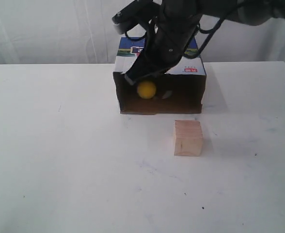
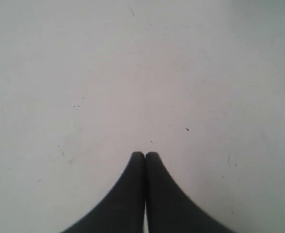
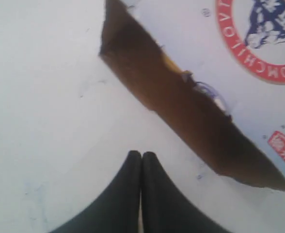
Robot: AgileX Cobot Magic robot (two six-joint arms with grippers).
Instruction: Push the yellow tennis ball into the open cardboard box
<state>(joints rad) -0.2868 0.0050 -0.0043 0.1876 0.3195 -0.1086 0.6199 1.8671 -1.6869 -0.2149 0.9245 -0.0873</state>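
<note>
The yellow tennis ball (image 1: 146,90) lies inside the mouth of the open cardboard box (image 1: 193,73), which stands at the back middle of the table with its brown inside facing forward. My right gripper (image 1: 130,78) hangs shut just above and left of the ball, at the box's upper edge. In the right wrist view the right gripper (image 3: 142,154) is shut with nothing in it, pointing at white table in front of the box's opening (image 3: 181,104); only a yellow sliver of the ball (image 3: 172,63) shows. The left gripper (image 2: 145,154) is shut over bare table.
A pale wooden cube (image 1: 188,138) sits on the white table (image 1: 60,160) in front of the box, slightly right of its opening. The right arm and its cables cross above the box. A white curtain backs the table.
</note>
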